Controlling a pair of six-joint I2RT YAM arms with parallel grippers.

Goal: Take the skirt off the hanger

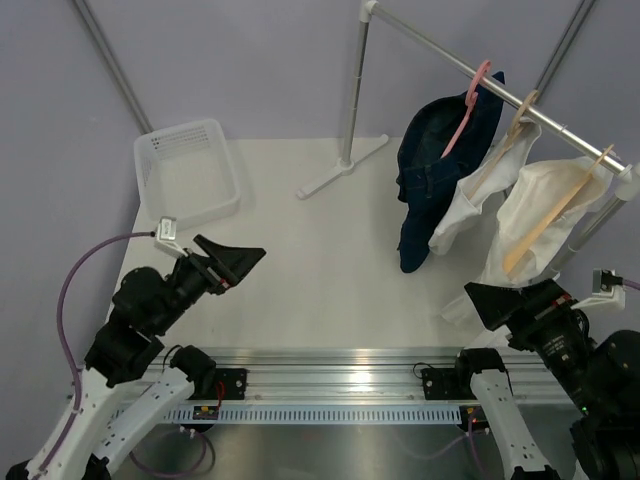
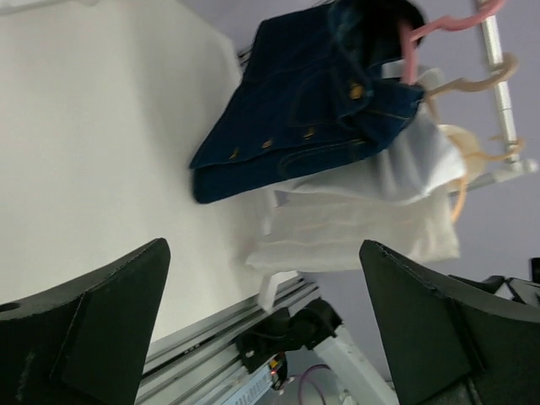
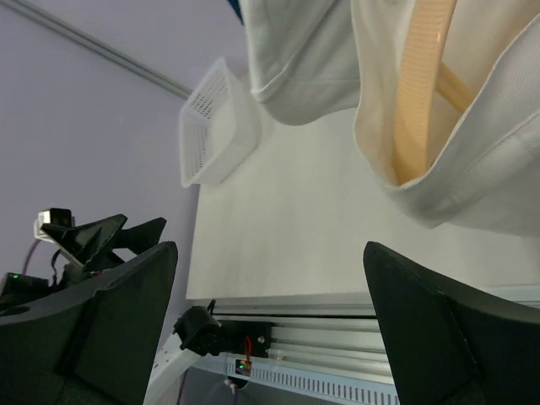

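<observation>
Your left gripper (image 1: 230, 262) and right gripper (image 1: 515, 300) stood wide, empty. Tugging the dark blue denim skirt (image 1: 435, 165) might have pulled its pink plastic hanger (image 1: 465, 115) off the metal rail (image 1: 430, 42)

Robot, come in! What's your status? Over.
Left gripper open, empty. Right gripper open, empty. Denim skirt on pink hanger, untouched. White clothes hang close beside it, nearer right gripper.
</observation>
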